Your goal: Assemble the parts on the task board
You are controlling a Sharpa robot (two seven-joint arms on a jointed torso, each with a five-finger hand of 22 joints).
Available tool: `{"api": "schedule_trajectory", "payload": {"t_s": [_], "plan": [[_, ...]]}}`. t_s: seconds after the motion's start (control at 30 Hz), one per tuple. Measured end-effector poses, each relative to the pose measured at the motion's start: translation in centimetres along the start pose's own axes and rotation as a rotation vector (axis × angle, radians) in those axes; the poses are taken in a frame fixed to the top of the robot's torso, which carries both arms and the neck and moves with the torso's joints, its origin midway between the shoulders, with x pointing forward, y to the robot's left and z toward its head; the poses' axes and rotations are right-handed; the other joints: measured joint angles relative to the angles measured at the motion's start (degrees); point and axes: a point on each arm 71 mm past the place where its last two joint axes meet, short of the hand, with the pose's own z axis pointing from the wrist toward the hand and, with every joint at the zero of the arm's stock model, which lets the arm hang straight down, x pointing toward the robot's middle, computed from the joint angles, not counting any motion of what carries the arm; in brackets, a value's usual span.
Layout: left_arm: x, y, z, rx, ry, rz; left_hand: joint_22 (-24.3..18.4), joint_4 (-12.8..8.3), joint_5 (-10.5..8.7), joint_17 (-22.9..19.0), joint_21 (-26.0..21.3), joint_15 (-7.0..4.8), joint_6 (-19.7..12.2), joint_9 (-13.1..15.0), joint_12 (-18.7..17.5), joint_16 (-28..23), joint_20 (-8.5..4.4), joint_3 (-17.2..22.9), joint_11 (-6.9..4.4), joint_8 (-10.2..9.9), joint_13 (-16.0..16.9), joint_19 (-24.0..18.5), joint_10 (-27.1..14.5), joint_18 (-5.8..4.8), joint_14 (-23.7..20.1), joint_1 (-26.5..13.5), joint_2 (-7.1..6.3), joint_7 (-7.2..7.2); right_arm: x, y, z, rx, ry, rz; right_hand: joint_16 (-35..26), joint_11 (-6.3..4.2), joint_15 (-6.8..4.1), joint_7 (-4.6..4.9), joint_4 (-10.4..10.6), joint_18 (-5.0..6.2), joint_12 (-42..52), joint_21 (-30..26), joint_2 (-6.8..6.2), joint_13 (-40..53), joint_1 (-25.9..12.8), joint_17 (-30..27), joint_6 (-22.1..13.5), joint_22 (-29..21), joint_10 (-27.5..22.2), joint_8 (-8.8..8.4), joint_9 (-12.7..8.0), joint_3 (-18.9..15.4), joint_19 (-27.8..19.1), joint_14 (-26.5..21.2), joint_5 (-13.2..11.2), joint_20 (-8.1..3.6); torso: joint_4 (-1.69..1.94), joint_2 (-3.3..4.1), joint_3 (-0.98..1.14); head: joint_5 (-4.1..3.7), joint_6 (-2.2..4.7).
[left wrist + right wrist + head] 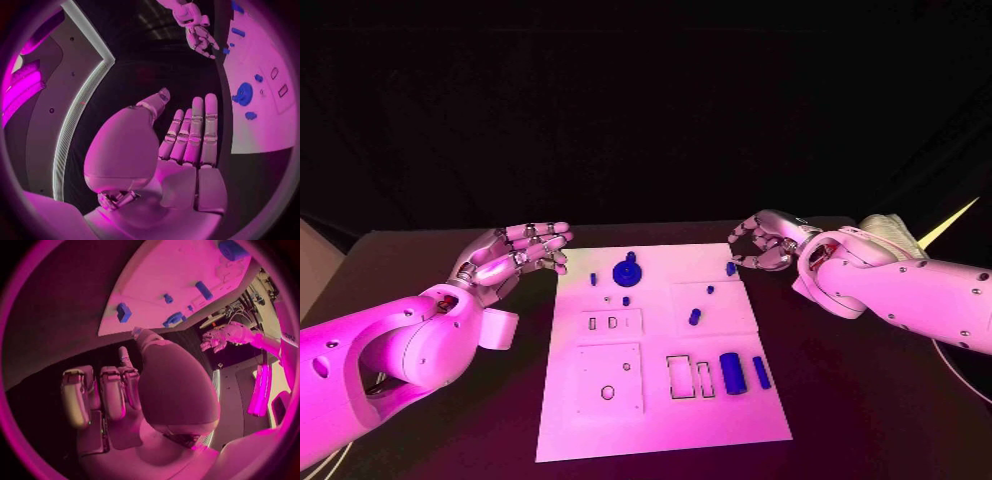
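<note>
Blue plastic parts such as the round gear [627, 272] are lying on the white task board [661, 420], probably light, stiff and best pinched at their edges, while the left hand [516, 252] and right hand [764, 240] are hovering beside it, the left hand's fingers loosely apart and the right hand's curled closed, holding nothing.

White board, blue parts, black table

We saw the task board [661, 400] as a plain white plate, unpatterned apart from thin dark outlines around its recesses, lying on the black table [877, 400]. The parts [733, 373] on it were solid blue, from the round piece [627, 271] to the small pegs. Both arms were white, and the left hand [516, 252] and right hand [764, 240] silver.
</note>
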Motion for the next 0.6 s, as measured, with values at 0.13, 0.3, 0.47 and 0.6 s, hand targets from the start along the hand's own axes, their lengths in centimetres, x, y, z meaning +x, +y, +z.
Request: {"api": "schedule_trajectory", "payload": {"t_s": [0.13, 0.3, 0.47, 0.6], "plan": [[0.0, 0.0, 0.0, 0.000, 0.002, 0.000, 0.0, 0.0, 0.00, -0.1, 0.0, 0.00, 0.0, 0.0, 0.0, 0.0, 0.00, 0.0, 0.00, 0.0, 0.0, 0.0, 0.0, 0.00, 0.0, 0.0, 0.00, 0.00, 0.2, -0.4, 0.0, -0.011, 0.024, -0.017, 0.0, 0.00, 0.00, 0.00, -0.2, 0.00, 0.0, 0.0, -0.13, 0.0, 0.1, 0.0, 0.0, 0.0, 0.0, 0.00, -0.1, 0.2, 0.0, 0.0, -0.2, 0.00, 0.08, 0.01, -0.08, -0.05, -0.12], [0.0, 0.0, 0.0, 0.000, 0.004, 0.001, 0.0, 0.0, 0.00, -0.1, 0.0, 0.00, 0.0, 0.0, 0.0, 0.0, 0.00, 0.0, 0.00, 0.0, 0.0, 0.0, 0.0, 0.00, 0.0, 0.0, 0.00, 0.00, 0.2, -1.0, 0.1, -0.012, 0.046, -0.034, 0.0, 0.00, 0.00, 0.00, -0.2, 0.00, 0.0, 0.0, -0.22, 0.0, 0.2, 0.0, 0.0, 0.0, 0.0, 0.00, -0.1, 0.2, 0.0, 0.0, -0.6, 0.00, 0.11, 0.01, -0.12, -0.13, -0.27], [0.0, 0.0, 0.0, 0.000, 0.005, 0.001, 0.0, 0.0, 0.00, -0.1, 0.0, 0.00, 0.0, 0.0, 0.0, 0.0, 0.00, 0.0, 0.00, 0.0, 0.0, 0.0, 0.0, 0.00, 0.0, 0.0, 0.00, 0.00, 0.5, -1.2, 0.1, -0.016, 0.071, -0.042, 0.0, 0.00, 0.00, 0.00, -0.2, 0.00, 0.0, 0.0, -0.23, 0.0, 0.2, 0.0, 0.0, 0.0, 0.0, 0.00, -0.1, 0.2, 0.0, 0.0, -0.6, 0.00, 0.10, 0.01, -0.15, -0.15, -0.40], [-0.1, 0.0, 0.0, -0.001, 0.005, 0.002, 0.0, 0.0, 0.00, -0.1, 0.0, 0.00, 0.0, 0.0, 0.0, 0.0, 0.00, 0.0, 0.00, 0.0, 0.0, 0.0, 0.0, 0.00, 0.0, 0.0, 0.00, 0.00, 0.8, -1.3, 0.1, -0.021, 0.091, -0.045, 0.0, 0.00, 0.00, 0.00, -0.2, 0.00, 0.0, 0.0, -0.22, 0.0, 0.2, 0.0, 0.0, 0.0, 0.0, 0.00, -0.1, 0.2, 0.0, 0.0, -0.6, 0.00, 0.03, 0.05, -0.15, -0.03, -0.46]]}}
